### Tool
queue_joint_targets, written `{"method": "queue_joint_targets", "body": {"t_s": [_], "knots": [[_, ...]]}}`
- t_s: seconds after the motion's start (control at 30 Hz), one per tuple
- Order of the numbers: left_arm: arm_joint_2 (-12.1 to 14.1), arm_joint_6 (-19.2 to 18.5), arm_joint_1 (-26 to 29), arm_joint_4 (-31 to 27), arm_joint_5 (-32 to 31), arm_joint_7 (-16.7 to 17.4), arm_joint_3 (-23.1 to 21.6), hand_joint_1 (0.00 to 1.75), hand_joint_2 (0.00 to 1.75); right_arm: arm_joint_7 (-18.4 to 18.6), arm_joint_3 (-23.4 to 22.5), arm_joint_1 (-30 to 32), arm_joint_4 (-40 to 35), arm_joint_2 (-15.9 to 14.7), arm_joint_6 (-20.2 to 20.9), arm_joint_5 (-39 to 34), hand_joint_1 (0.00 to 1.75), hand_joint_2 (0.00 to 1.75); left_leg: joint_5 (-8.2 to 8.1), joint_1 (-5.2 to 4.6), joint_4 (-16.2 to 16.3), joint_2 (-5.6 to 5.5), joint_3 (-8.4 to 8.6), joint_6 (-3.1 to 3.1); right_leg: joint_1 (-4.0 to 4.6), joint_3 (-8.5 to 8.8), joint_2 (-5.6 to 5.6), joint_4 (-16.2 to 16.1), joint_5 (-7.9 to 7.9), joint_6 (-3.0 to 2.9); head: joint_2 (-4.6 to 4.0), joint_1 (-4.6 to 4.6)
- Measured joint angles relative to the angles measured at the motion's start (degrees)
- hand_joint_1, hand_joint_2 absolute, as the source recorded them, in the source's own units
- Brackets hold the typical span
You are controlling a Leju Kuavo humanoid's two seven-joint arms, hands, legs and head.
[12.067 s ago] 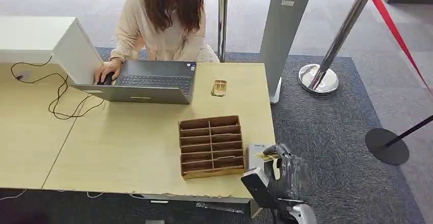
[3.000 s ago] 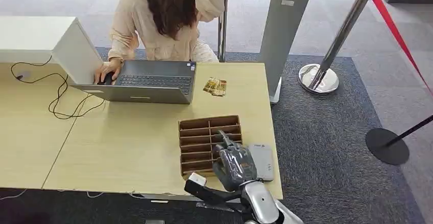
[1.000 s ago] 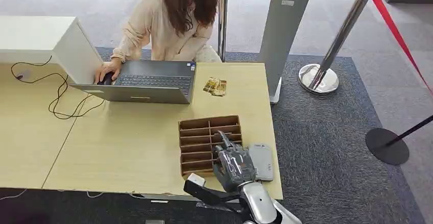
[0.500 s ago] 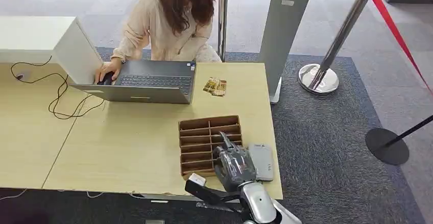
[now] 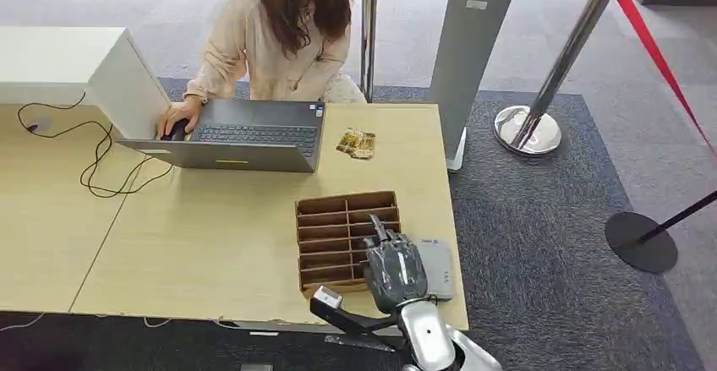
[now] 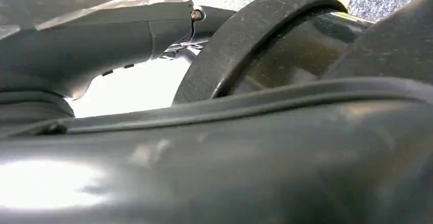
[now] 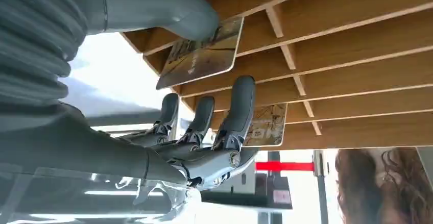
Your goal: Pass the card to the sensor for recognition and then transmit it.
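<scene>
On the pale wooden surface (image 5: 211, 244) one brown slotted cardboard organiser (image 5: 334, 219) is being reached into by the right robot hand (image 5: 394, 268), whose thumb presses one gold printed card (image 7: 201, 55) while another card (image 7: 265, 126) stays slotted, so lifting, scanning at the one grey sensor (image 5: 437, 267) and handover seemingly remain.

Head view high, looking down; right wrist close above card rack (image 7: 327, 55).
</scene>
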Motion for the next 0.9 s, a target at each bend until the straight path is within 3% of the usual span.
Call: {"method": "queue_joint_targets", "body": {"t_s": [0.23, 0.9], "knots": [[0.2, -0.2, 0.0, 0.0, 0.0, -0.1, 0.0, 0.00, 0.00, 2.0, 0.0, -0.2, 0.3, -0.1, 1.5, 10.1, 0.79, 1.75, 0.00, 0.00, 0.0, 0.00, 0.00, 0.00, 0.00, 0.00, 0.00, 0.0, 0.00, 0.00, 0.00, 0.00], [0.3, 0.0, 0.0, 0.0, -0.3, -0.1, 0.0, 0.00, 0.00, 1.8, -0.5, -0.2, 0.2, 0.0, 3.9, 8.6, 0.82, 1.75, 0.00, 0.00, 0.0, 0.00, 0.02, 0.00, 0.00, 0.00, 0.00, 0.0, 0.00, 0.00, 0.00, 0.00]]}}
